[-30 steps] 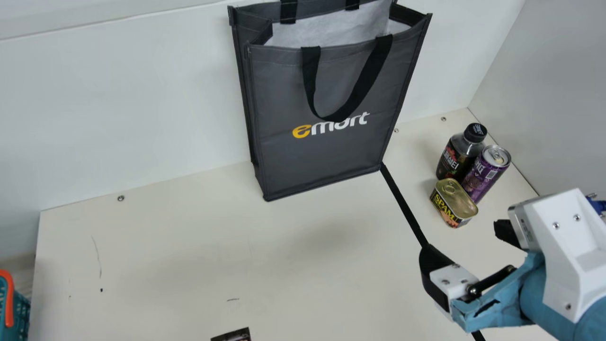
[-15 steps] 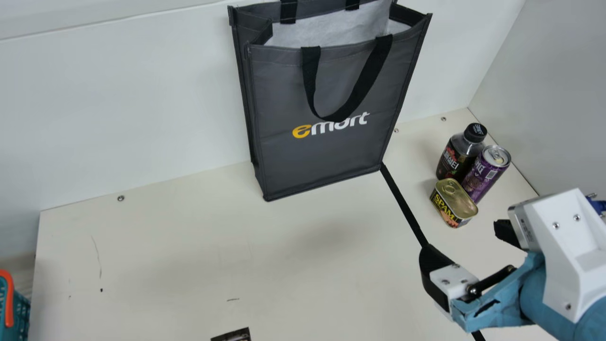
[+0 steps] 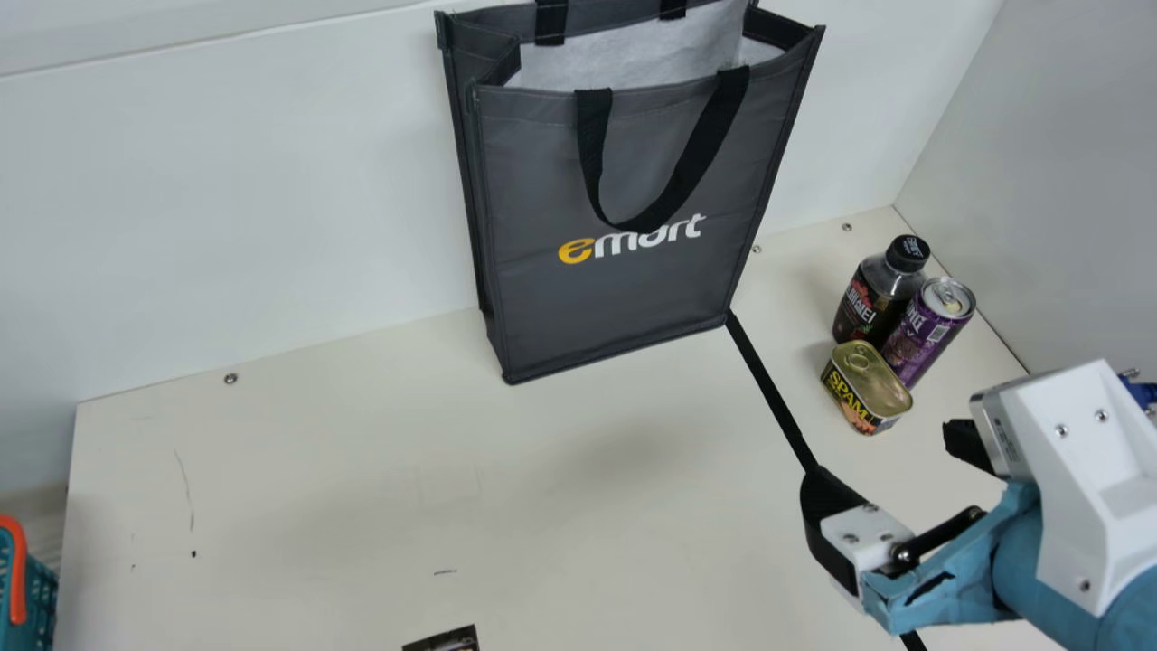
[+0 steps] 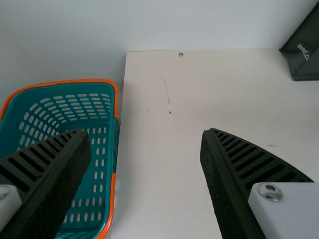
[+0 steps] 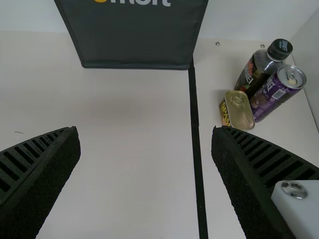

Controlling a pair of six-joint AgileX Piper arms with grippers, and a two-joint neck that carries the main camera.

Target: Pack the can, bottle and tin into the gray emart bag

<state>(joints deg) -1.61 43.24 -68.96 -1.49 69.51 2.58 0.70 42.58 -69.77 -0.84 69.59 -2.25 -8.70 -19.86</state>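
Observation:
The gray emart bag point(image 3: 624, 289) stands upright against the back wall, its top gaping. To its right, the dark bottle point(image 3: 872, 294), purple can point(image 3: 926, 330) and Spam tin point(image 3: 868, 389) stand grouped close together. My right gripper point(image 3: 890, 461) is open in the main view, nearer the front than the tin. In the right wrist view its fingers are wide apart, and beyond my right gripper point(image 5: 144, 132) are the tin point(image 5: 237, 110), bottle point(image 5: 261, 69) and can point(image 5: 276, 94). In the left wrist view my left gripper point(image 4: 147, 132) is open, holding nothing, with the bag's corner point(image 4: 304, 55) farther off.
A teal basket with an orange rim point(image 4: 113, 199) is beside the table's left edge. A black strip point(image 3: 768, 389) runs along the table from the bag's right corner. A small dark printed item point(image 3: 447, 640) lies at the front, and a side wall point(image 3: 1048, 226) bounds the right.

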